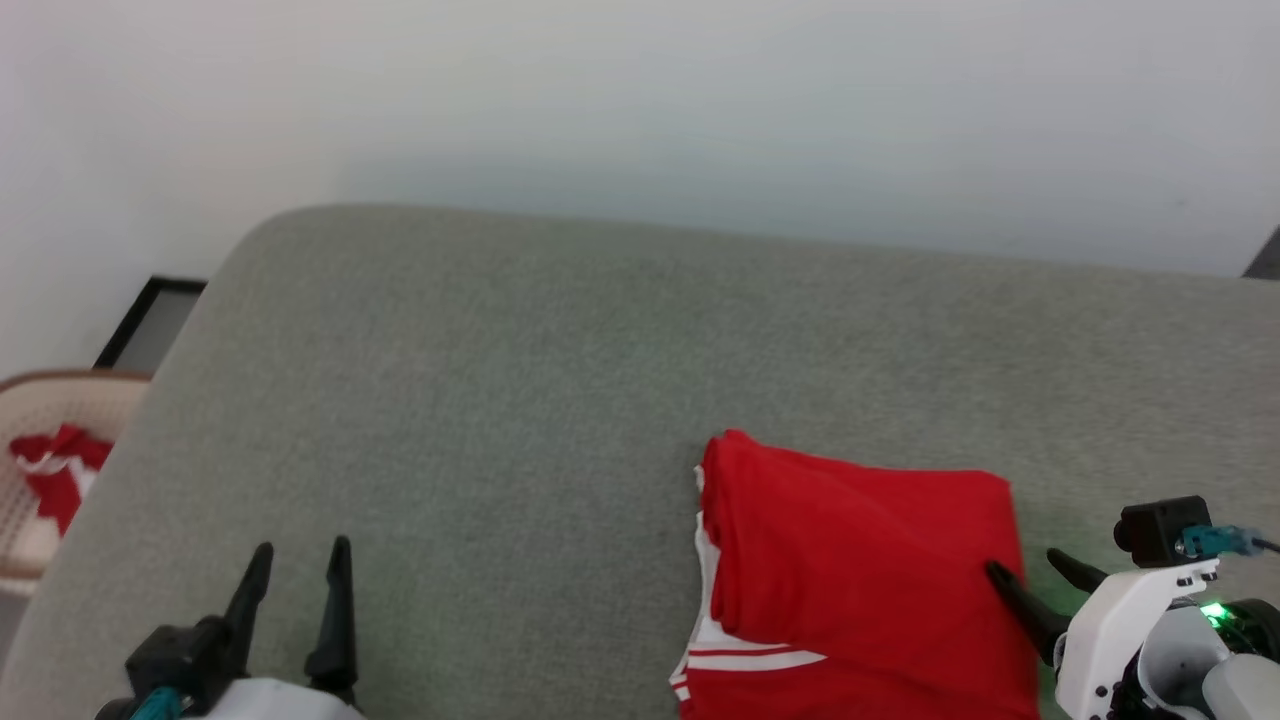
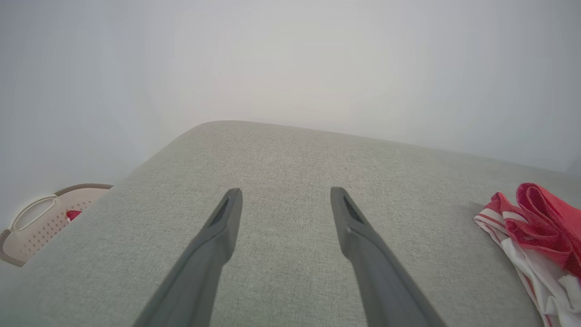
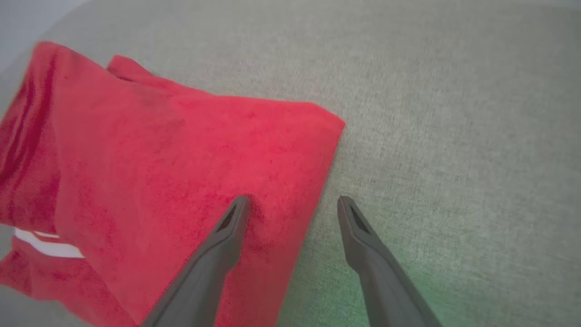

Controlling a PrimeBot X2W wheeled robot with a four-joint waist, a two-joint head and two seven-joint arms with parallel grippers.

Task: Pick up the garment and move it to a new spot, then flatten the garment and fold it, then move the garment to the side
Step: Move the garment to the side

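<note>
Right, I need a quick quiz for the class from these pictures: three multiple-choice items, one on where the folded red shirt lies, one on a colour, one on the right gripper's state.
1. Where does the garment lie on the grey surface? A) far left corner B) near edge, at the robot's right C) hanging off the far edge
2. Besides red, what colour shows on it? A) white B) yellow C) blue
3. How does the right gripper stand? A) shut on the garment B) shut, empty C) open, holding nothing
Key: B, it lies by the right gripper; A, white bands show along its left edge; C, its fingers stand apart, gripping nothing.
</note>
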